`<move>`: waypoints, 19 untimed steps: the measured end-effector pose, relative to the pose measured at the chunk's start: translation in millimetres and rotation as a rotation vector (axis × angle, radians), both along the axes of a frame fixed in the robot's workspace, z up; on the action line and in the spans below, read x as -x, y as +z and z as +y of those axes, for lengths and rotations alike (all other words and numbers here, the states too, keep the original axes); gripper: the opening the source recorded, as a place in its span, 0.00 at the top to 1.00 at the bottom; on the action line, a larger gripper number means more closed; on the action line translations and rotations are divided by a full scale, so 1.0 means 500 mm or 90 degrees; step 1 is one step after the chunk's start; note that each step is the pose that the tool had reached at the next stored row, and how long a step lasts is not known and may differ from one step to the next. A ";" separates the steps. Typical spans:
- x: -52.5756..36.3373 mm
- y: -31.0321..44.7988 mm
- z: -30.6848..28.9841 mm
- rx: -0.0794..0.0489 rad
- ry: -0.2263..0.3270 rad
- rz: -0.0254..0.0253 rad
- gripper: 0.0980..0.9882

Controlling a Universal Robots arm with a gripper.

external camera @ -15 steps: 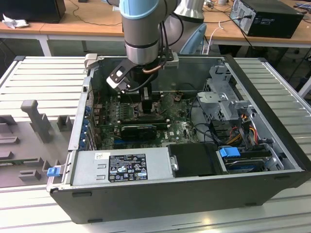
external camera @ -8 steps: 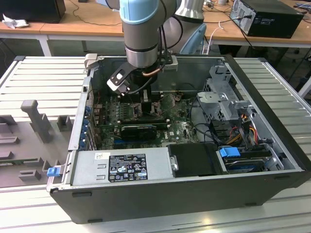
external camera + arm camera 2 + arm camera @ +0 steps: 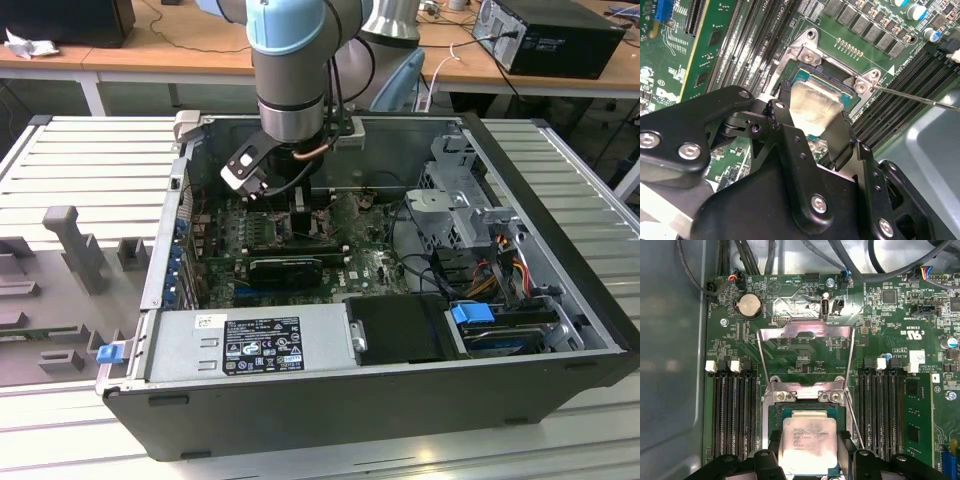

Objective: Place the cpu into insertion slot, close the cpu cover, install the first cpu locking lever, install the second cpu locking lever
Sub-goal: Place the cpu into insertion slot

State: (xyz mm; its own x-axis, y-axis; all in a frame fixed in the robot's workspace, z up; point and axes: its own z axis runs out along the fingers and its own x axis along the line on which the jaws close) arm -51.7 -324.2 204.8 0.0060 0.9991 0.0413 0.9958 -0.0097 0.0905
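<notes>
Exterior view, left to right: grey fixture blocks (image 3: 75,245) on the ribbed table (image 3: 90,150), then the open computer case (image 3: 380,410) with its power supply (image 3: 250,345) along the near edge. The arm (image 3: 290,70) reaches straight down into the case over the green board (image 3: 370,265), gripper (image 3: 300,215) low between the components. Drive cage (image 3: 470,210) is on the exterior view's right. In both wrist views the black fingers (image 3: 847,442) are set narrow, one against each of two opposite edges of the cpu (image 3: 809,452), so the gripper (image 3: 809,437) is holding it. The cpu is lined up square over the insertion slot (image 3: 812,74), inside the silvery frame; cannot tell if it's fully seated. The cpu cover (image 3: 805,331) is swung open, away from the slot. A thin locking lever (image 3: 920,98) runs out from the frame's corner, unlatched. Black memory slots (image 3: 735,410) flank the socket on both sides.
</notes>
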 end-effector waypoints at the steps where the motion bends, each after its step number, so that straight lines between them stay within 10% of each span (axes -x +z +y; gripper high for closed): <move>1: 0.000 -0.001 0.001 0.000 0.001 0.0000 0.52; 19: -0.001 0.000 0.002 0.002 0.001 0.0001 0.44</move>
